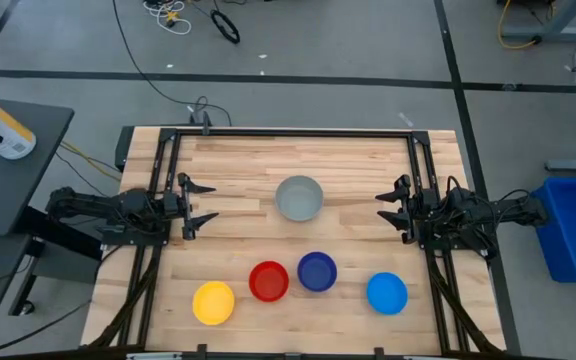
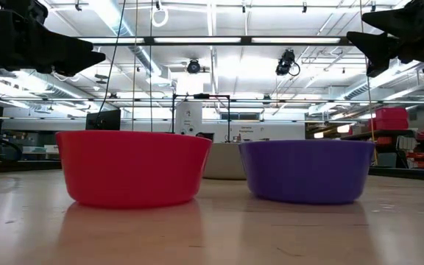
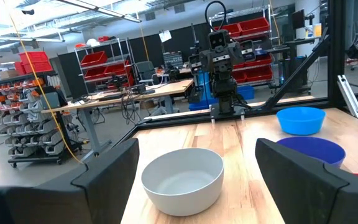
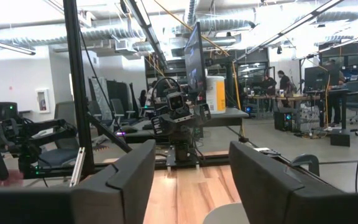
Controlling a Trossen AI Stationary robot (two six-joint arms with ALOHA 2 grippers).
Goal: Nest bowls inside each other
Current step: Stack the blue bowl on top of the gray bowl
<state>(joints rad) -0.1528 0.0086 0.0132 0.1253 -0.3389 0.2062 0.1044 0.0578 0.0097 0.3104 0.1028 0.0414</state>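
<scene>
Nothing is nested yet: all five bowls sit apart on the pale, butcher-block wooden table [image 1: 238,180], so by my reading the whole stacking job is still ahead.

Seen from above, the smooth grey round plastic bowl [image 1: 299,198] sits alone near the table's centre, a little toward 12 o'clock. The others form a loose arc toward 6 o'clock. The yellow round plastic bowl [image 1: 213,302] is at about 7 o'clock. The glossy red round plastic bowl [image 1: 268,281] lies just right of it. The dark blue-violet round plastic bowl [image 1: 316,271] is beside the red one, close but apparently not touching. The lighter blue round plastic bowl [image 1: 386,293] stands at about 5 o'clock.

All of them are shallow and thin-walled, with flat bases and walls that flare slightly, so they should drop into one another easily. The grey one looks the widest and the likeliest base.

The left gripper [image 1: 200,205] hangs at 9 o'clock of the grey bowl, jaws spread wide and empty. The right gripper [image 1: 392,210] hangs at 3 o'clock, its dark fingers also parted and holding nothing. Both are raised above the tabletop and well apart from every bowl.
</scene>
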